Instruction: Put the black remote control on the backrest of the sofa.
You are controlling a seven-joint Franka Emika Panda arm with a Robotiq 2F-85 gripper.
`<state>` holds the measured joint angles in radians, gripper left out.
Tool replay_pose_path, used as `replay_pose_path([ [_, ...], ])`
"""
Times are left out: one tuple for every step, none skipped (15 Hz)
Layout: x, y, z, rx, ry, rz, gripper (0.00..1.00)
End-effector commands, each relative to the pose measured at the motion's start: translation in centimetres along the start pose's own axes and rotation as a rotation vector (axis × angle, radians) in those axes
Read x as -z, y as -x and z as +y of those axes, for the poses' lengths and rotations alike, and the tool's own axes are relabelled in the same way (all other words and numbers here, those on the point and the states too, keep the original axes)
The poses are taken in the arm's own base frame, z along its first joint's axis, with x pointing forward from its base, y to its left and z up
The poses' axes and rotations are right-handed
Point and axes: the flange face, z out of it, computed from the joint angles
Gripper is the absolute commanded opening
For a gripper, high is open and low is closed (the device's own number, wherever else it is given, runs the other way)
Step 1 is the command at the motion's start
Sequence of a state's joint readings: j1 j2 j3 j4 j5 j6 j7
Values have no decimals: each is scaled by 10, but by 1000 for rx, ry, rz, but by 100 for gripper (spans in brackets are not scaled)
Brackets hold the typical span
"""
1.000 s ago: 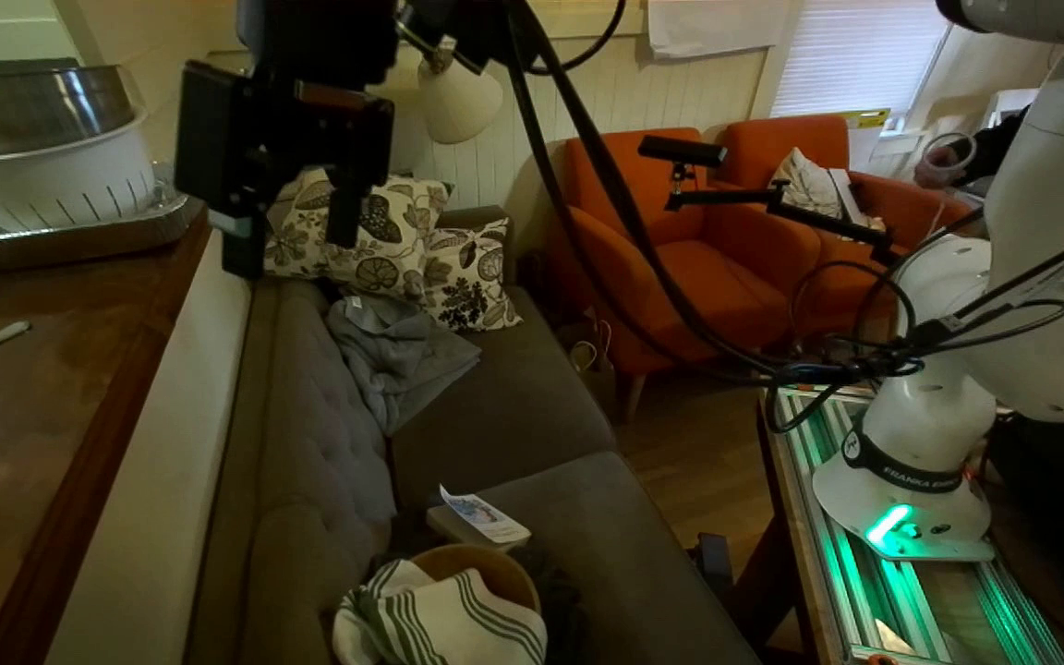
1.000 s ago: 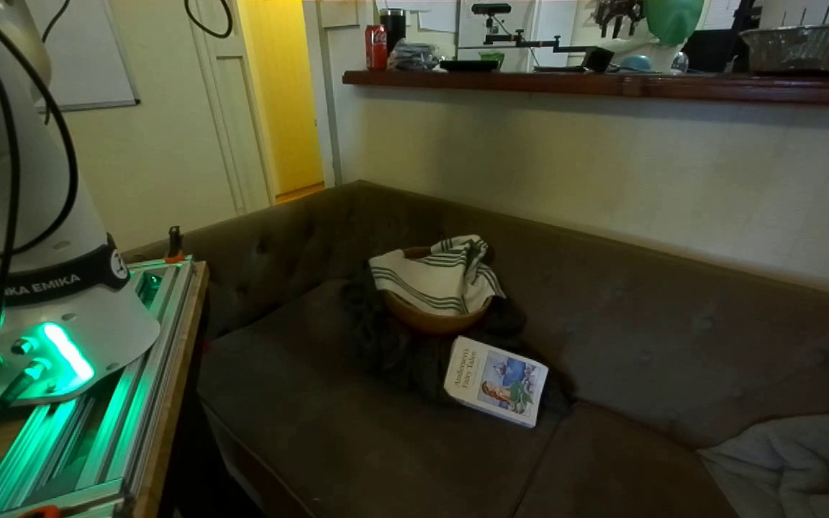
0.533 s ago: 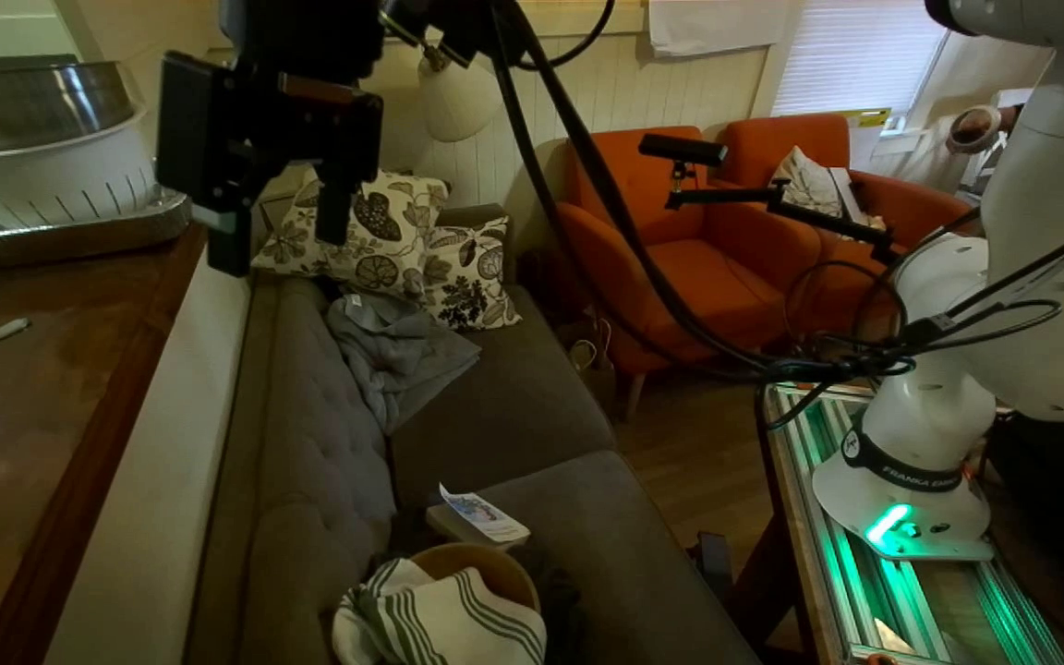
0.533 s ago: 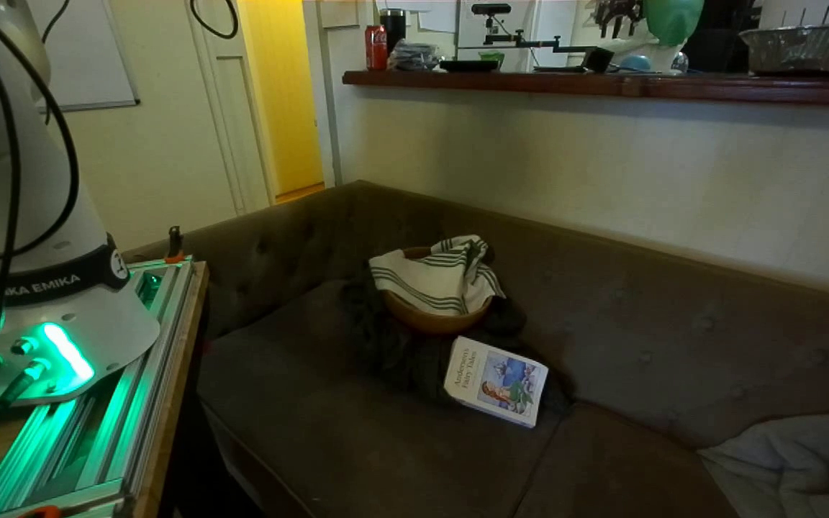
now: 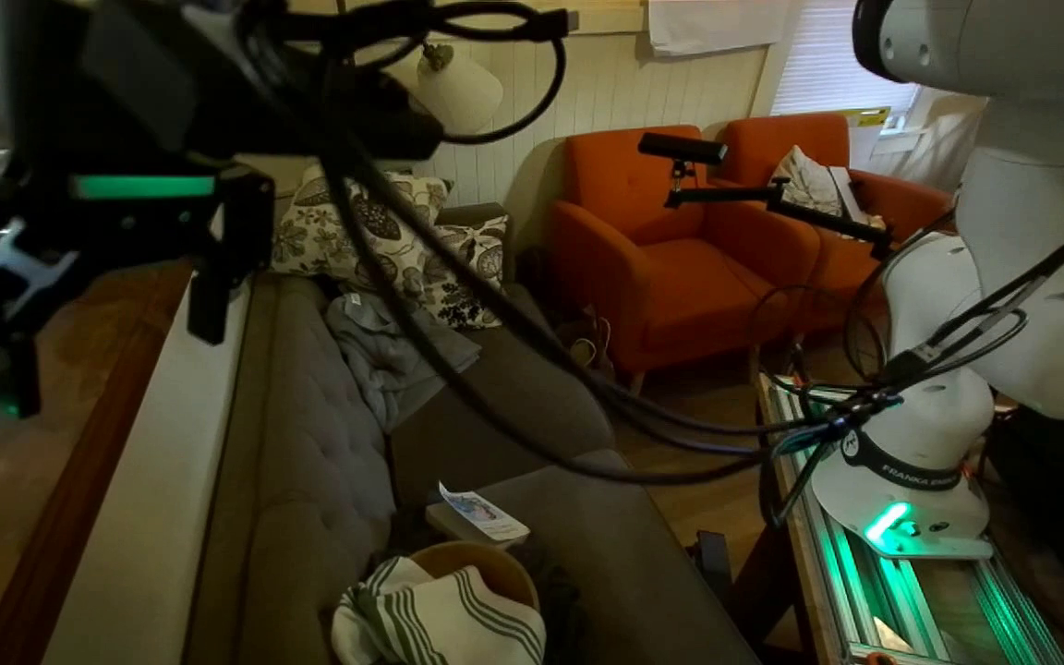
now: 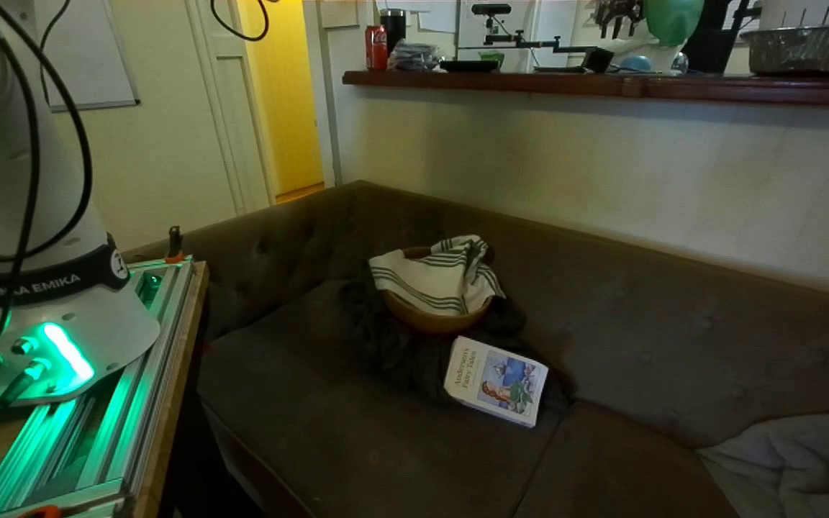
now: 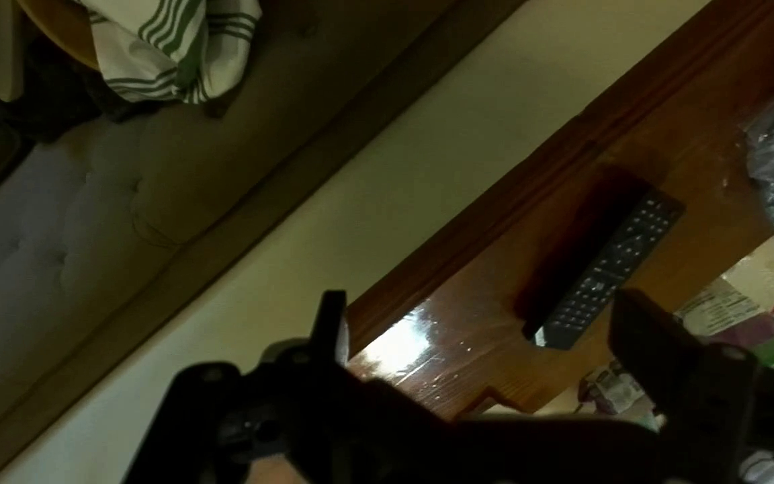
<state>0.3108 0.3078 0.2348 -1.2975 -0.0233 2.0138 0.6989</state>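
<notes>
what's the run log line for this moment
hand: open, empty | black remote control: on wooden counter, ungrasped | sofa backrest: placement pending

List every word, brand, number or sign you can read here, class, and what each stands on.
"Andersen's Fairy Tales": on the book.
"FRANKA EMIKA": on the base band.
Too small or blurred to read: print on the remote, can, packet and yellow label.
I can read no number.

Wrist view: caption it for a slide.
Open claw, remote lying ungripped on the wooden counter, sofa at upper left.
</notes>
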Motion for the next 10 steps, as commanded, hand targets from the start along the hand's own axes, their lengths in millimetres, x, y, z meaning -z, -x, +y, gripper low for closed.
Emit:
replay_pose_path([
  [-35, 1, -55, 74, 23, 49, 100],
  [-45, 0, -64, 95, 44, 80, 100],
  [-51, -1, -72, 123, 69, 123, 100],
  [-58, -4, -79, 145, 74, 157, 100],
  [-67, -6, -86, 172, 75, 192, 100],
  [-71, -7, -93, 187, 71, 221, 100],
  [-78, -6, -102, 212, 62, 252, 100],
  [-83, -4, -110, 234, 56, 271, 100],
  [-92, -1, -118, 264, 46, 295, 100],
  [-97, 0, -125, 283, 21, 311, 100],
])
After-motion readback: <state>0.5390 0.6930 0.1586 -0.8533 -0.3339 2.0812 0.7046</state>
